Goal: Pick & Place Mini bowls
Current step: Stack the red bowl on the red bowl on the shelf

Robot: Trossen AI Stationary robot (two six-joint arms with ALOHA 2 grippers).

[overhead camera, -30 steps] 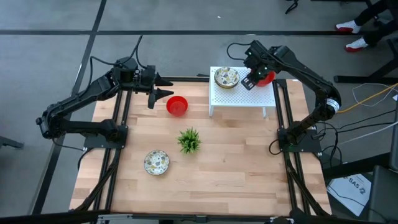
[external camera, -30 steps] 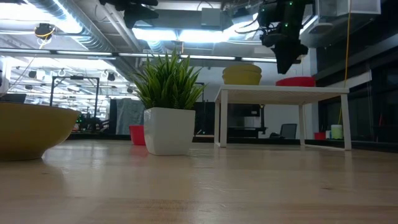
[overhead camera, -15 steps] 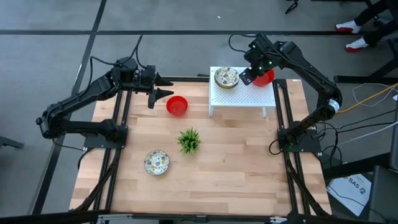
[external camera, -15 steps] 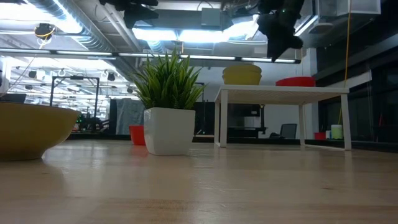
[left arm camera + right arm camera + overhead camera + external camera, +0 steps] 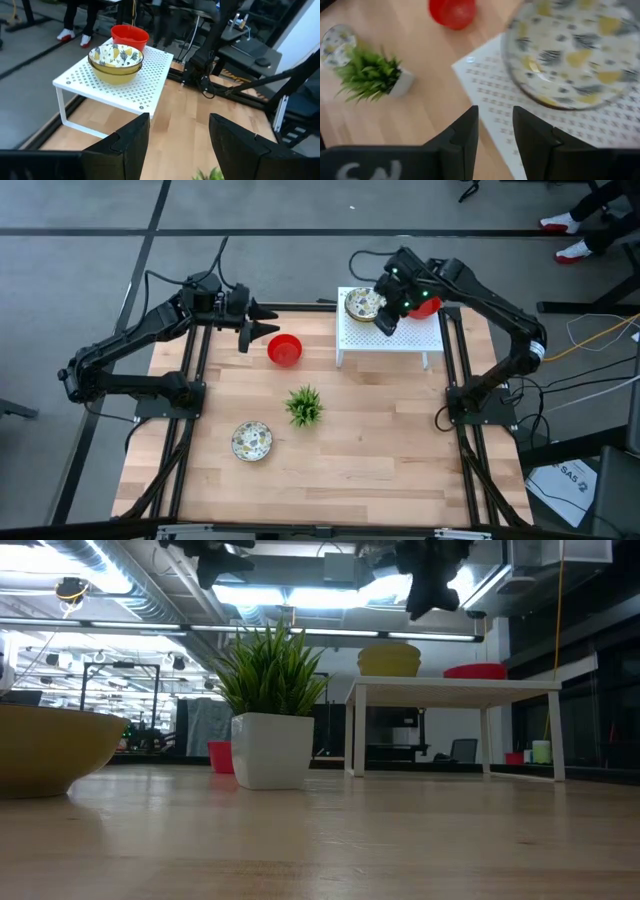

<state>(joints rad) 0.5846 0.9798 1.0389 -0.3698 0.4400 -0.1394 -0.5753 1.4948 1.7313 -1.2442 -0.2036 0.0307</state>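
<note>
On the white perforated shelf [image 5: 400, 338] at the table's far right stand a stack of two cream patterned mini bowls [image 5: 362, 305] and a red mini bowl [image 5: 430, 306]. My right gripper [image 5: 384, 323] hovers over the shelf between them, open, pointing steeply down, nothing between its fingers [image 5: 465, 135]. A second red bowl [image 5: 284, 350] rests on the table at the far left. My left gripper [image 5: 268, 323] stands open just left of it, raised and nearly level. Another patterned bowl [image 5: 251, 441] sits on the table near the front left.
A small green plant in a white pot [image 5: 304, 405] stands mid-table, between the two bowls on the table. The shelf stands on thin legs [image 5: 352, 730] with open space beneath. Bare wood [image 5: 400, 450] fills the right and near parts of the table.
My right gripper has risen and swung toward the table's left, from beside the red bowl on the shelf to beside the patterned bowls, tipping less steeply down. The bowls on the shelf stay where they were.
</note>
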